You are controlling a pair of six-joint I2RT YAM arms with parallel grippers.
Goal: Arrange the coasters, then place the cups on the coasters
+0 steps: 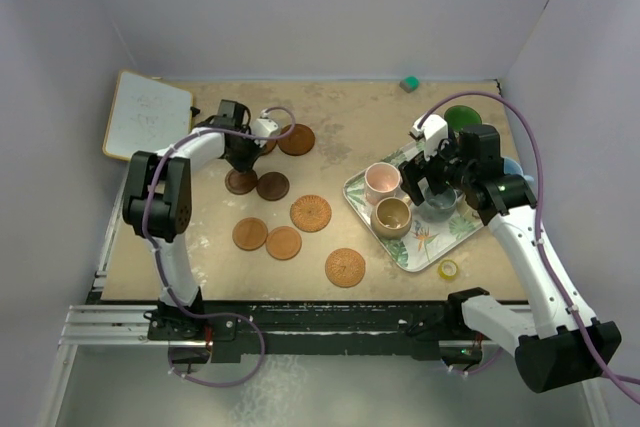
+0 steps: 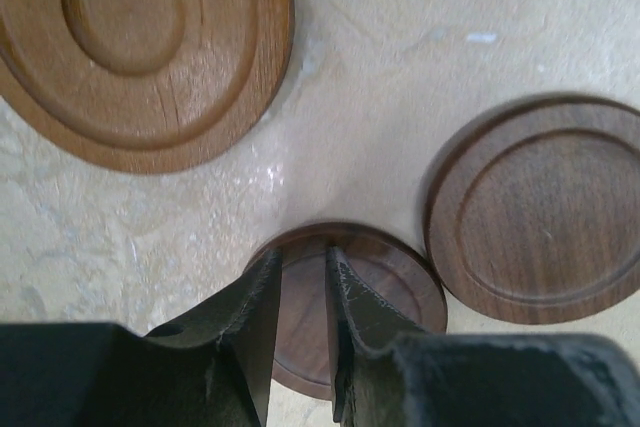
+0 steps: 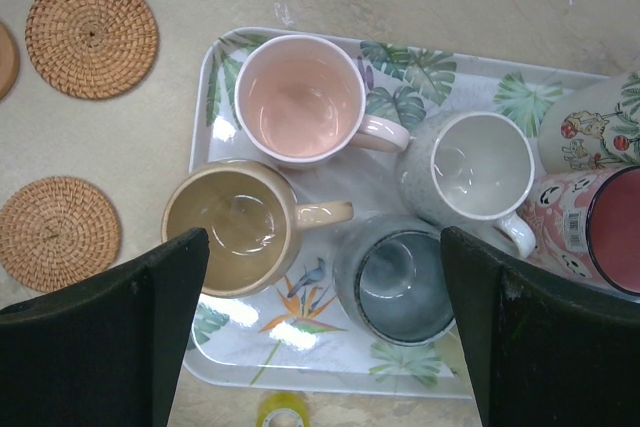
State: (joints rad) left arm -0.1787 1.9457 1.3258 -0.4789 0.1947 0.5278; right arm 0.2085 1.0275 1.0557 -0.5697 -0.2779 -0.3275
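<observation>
on the left half of the beige tabletop the thin round coasters lie flat and spread out. a large ringed mid-brown wooden coaster sits farthest back. two small dark brown wooden coasters with raised rims lie close together, the right dark coaster just beside the left dark coaster. nearer the arms, two plain orange-tan discs lie side by side, and two woven rattan coasters sit between the discs and the tray.

the left gripper stands over the left dark coaster, its jaws narrow with only a slim gap between them. its fingertips cover that coaster's far part; whether they press on it or pinch it cannot be told.

on the right, a leaf-patterned rectangular tray carries handled ceramic mugs, all upright: a pink mug, a tan mug, a speckled grey mug and a dark slate mug. a red mug with smiling faces stands at the right edge of the wrist view.

the right gripper hangs above the tray with its jaws spread wide and nothing in them; the tan mug and the dark slate mug show between its fingers.
</observation>
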